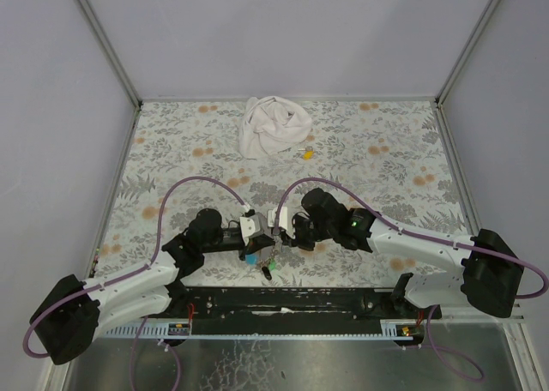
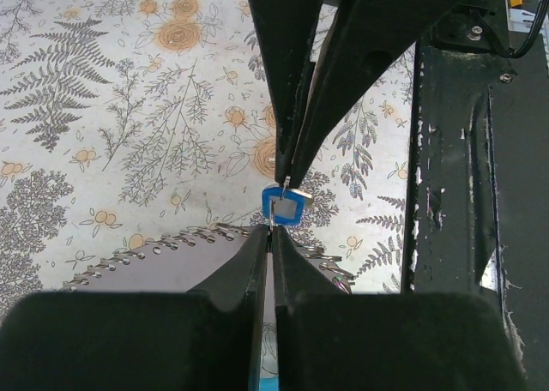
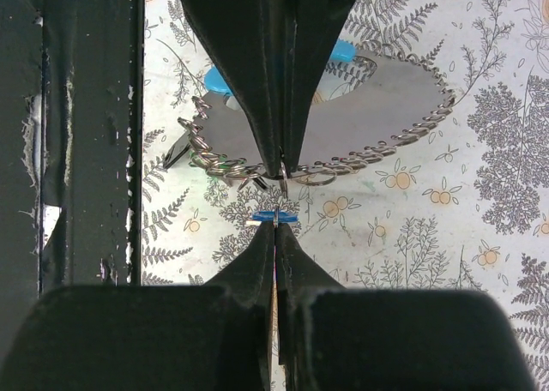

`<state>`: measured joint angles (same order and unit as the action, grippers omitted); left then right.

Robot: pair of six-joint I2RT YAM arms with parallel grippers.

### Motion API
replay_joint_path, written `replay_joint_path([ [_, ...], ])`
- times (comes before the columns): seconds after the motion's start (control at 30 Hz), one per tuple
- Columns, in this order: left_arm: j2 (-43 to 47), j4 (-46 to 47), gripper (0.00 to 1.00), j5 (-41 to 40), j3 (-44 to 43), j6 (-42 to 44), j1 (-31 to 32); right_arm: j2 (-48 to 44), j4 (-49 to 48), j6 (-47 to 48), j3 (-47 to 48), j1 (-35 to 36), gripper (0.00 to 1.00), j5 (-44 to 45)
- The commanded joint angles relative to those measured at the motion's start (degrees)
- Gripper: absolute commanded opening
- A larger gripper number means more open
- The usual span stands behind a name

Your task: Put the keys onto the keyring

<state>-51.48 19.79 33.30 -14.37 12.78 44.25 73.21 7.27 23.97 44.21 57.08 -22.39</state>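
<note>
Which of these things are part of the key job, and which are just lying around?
Part of the job: blue key, green key, keyring.
Just lying about: white cloth, small yellow bit.

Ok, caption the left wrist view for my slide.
Shut left gripper and shut right gripper meet at the blue-capped key.

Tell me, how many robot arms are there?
2. The left arm comes in from the bottom left, the right arm from the bottom right; they meet in the middle. None seem hidden.
</note>
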Motion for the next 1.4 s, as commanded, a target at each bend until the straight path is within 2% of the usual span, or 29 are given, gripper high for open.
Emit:
replay_joint_path([
  [0.0,-0.32,4.48,0.00,1.81,-1.97,0.70,-0.10,-1.84,-2.14,-0.85,1.67,0.64,0.00,0.07],
  [1.37,-0.60,5.56,0.00,2.44,-1.81,0.39,-0.13,-1.23,-2.09,-1.23,2.11,0.85,0.00,-0.19],
])
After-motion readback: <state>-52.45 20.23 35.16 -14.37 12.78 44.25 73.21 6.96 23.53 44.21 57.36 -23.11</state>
